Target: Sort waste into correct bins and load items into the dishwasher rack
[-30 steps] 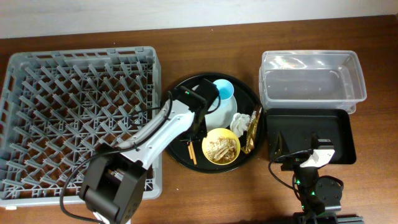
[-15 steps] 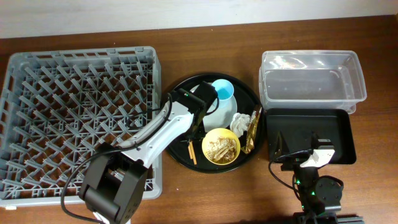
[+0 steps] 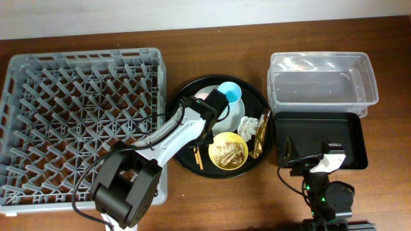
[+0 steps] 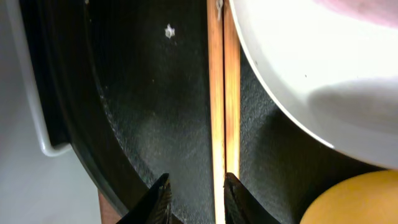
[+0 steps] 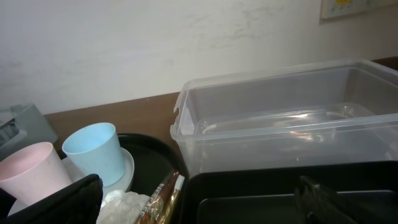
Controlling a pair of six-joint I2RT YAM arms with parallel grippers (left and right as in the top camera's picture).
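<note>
Left gripper (image 4: 198,200) hangs low over the round black tray (image 4: 155,112), jaws narrowly parted, holding nothing. Against one finger (image 4: 239,200) lie the paired chopsticks (image 4: 222,93), running straight ahead. The pale plate (image 4: 298,81) comes right up to their far side, and the yellow bowl (image 4: 354,202) crowds that same finger. Right gripper (image 5: 199,198) gapes wide above the black rectangular tray (image 5: 261,186), with the clear tub (image 5: 280,137) ahead.

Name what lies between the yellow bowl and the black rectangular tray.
The overhead view shows the shiny gold wrapper lying between the yellow bowl and the black rectangular tray, with a narrow strip of bare table beyond it.
</note>
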